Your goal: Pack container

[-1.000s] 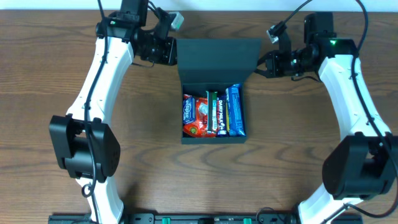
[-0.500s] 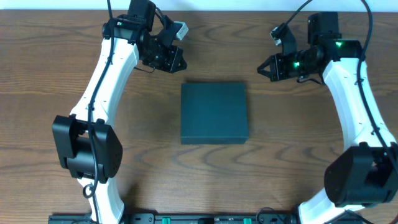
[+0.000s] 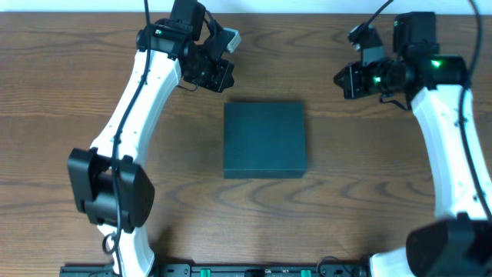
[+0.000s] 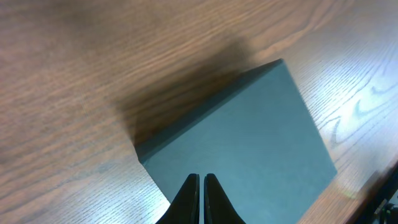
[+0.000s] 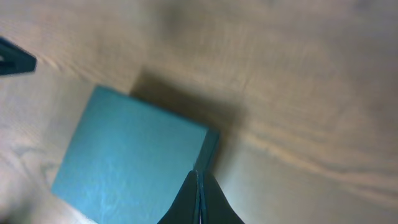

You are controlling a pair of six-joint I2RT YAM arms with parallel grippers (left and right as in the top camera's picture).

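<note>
2 clenched, empty: left gripper (image 4: 201, 178), right gripper (image 5: 198, 175), above wood-grain desk (image 3: 54, 100); closed container (image 3: 264, 140) central; pale strip (image 3: 292, 5) beyond desk, overhead only.

Overhead looks straight down, part of table (image 3: 46, 115); 2 wrist views tilt down, nearer, opposite sides; all 3 share container (image 3: 264, 140).

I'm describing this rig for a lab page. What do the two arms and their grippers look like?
The left arm and right arm have smooth white link shells, bulky black joint housings and thin black cables. Small green lights glow near each wrist. The left gripper and right gripper are black, with slim tapered fingers.
</note>
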